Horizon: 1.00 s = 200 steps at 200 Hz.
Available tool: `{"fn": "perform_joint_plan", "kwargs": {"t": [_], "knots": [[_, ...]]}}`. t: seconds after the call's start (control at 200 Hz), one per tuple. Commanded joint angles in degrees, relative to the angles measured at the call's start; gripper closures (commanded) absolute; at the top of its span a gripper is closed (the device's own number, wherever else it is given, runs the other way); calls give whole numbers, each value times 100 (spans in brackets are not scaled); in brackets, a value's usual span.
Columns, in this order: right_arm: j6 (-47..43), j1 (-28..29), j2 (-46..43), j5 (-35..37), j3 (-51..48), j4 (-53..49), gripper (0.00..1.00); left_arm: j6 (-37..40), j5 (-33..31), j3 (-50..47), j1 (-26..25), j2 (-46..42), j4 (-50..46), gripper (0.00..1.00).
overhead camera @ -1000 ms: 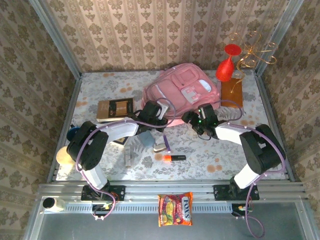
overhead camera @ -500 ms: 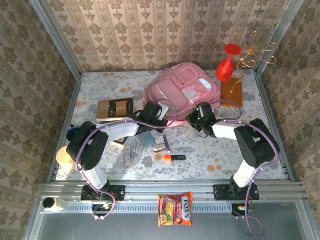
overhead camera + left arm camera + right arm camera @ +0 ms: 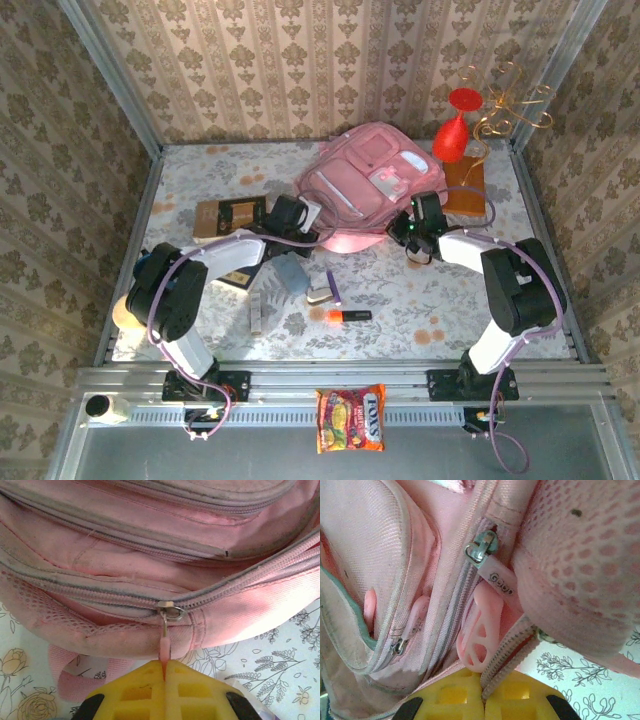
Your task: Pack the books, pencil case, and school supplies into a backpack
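On the floral tabletop (image 3: 430,300), the left gripper (image 3: 164,666), pinching the backpack (image 3: 365,180) zip pull (image 3: 164,647), should draw straight along the track while the right gripper (image 3: 482,680), clamped on an edge strip (image 3: 505,652), braces.

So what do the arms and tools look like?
The left arm and right arm have white links between bulky black joints, a purple cable looped along each. The left tool and right tool have yellow fingers with moulded square recesses, black fittings either side.
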Motion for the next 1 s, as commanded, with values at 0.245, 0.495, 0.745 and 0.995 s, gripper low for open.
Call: {"fn": "perform_joint_plan", "kwargs": {"t": [0.245,0.495,0.745,0.995], "knots": [[-1137,-92,-88,484,533,-1047,78,-102,794,-61,-395,-90,-88,100],[-338,-29,-818,-5,-311,-684,39,-86,827,-34,-473,-79,-99,100],[851,568,-588,142,-704,436,27,-39,856,-34,-489,-77,-109,100],[1037,561,-274,480,-743,746,70,15,495,-257,-450,-279,-164,100]]}}
